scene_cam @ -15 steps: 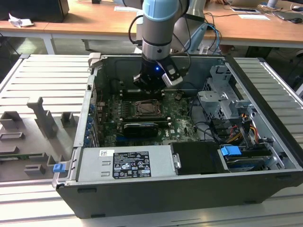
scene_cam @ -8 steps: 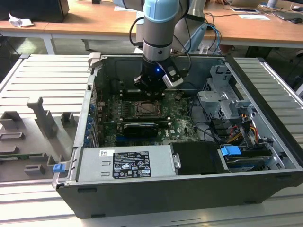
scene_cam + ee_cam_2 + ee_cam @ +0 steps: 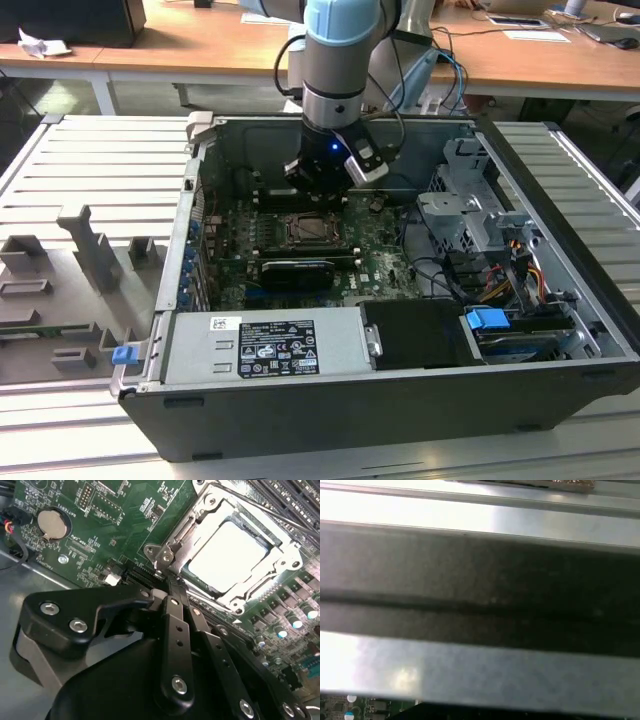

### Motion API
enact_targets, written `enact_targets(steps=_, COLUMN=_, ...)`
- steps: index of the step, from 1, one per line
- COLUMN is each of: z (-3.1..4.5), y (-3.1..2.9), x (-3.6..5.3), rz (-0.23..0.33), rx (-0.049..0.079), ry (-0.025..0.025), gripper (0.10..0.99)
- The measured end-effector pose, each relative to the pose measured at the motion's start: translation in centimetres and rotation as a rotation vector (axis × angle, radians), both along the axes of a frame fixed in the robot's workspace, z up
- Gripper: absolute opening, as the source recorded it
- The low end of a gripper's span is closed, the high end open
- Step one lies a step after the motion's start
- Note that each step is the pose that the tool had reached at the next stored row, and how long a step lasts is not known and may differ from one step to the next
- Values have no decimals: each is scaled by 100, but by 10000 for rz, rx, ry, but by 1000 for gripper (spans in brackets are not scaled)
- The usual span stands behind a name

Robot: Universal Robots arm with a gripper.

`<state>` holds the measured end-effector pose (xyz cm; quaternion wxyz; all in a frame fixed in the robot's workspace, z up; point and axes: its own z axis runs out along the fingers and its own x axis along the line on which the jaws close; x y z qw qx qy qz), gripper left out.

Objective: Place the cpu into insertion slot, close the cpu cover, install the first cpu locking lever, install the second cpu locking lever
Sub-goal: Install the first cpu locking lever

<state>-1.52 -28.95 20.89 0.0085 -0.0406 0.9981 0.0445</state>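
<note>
One case (image 3: 560,330) is seen lying open on the bench, with one board (image 3: 105,510) inside it. In the exterior view the gripper (image 3: 318,182) is held low over the board, just behind the slot (image 3: 315,231). In the second wrist view the two fingers (image 3: 175,625) are seen pressed together with nothing between them, their tip just beside a corner of the cover (image 3: 285,562).

One cpu (image 3: 227,550) is seated in the slot, and the one cover appears folded down around it. Two thin levers can be made out: one (image 3: 260,505) running along the far edge of the cover, another (image 3: 172,535) along the near edge. Whether either is latched cannot be told.

The main risk is judged to be a slip of the closed tip off a thin lever, which would drive it onto the board or the cover. A lever left short of its hook could spring back and let the cover lift. One coin cell (image 3: 51,524) sits well apart.
</note>
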Motion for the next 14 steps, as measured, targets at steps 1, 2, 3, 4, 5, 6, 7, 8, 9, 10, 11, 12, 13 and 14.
enact_targets(steps=1, z=34, y=0, x=-1, rz=1, rx=-1, ry=1, gripper=106)
enact_targets(steps=2, z=51, y=0, x=-5, rz=0, rx=0, ry=0, gripper=106)
enact_targets(steps=3, z=57, y=-1, x=-14, rz=0, rx=1, ry=-1, gripper=106)
enact_targets(steps=4, z=58, y=-2, x=-35, rz=2, rx=3, ry=-2, gripper=106)
enact_targets(steps=5, z=59, y=-5, x=-83, rz=0, rx=0, ry=-3, gripper=106)
enact_targets(steps=6, z=61, y=-5, x=-129, rz=1, rx=0, ry=-6, gripper=106)
enact_targets(steps=7, z=66, y=-5, x=-147, rz=2, rx=-1, ry=-7, gripper=106)
enact_targets(steps=8, z=73, y=-5, x=-158, rz=1, rx=5, ry=-9, gripper=106)
enact_targets(steps=9, z=101, y=-5, x=-173, rz=1, rx=10, ry=-15, gripper=106)
enact_targets(steps=10, z=143, y=-5, x=-185, rz=2, rx=13, ry=-23, gripper=106)
enact_targets(steps=11, z=169, y=-5, x=-194, rz=2, rx=11, ry=-26, gripper=106)
enact_targets(steps=12, z=185, y=-5, x=-205, rz=2, rx=13, ry=-31, gripper=106)
enact_targets(steps=13, z=196, y=-6, x=-222, rz=3, rx=13, ry=-34, gripper=106)
enact_targets(steps=14, z=204, y=-6, x=-236, rz=4, rx=13, ry=-37, gripper=106)
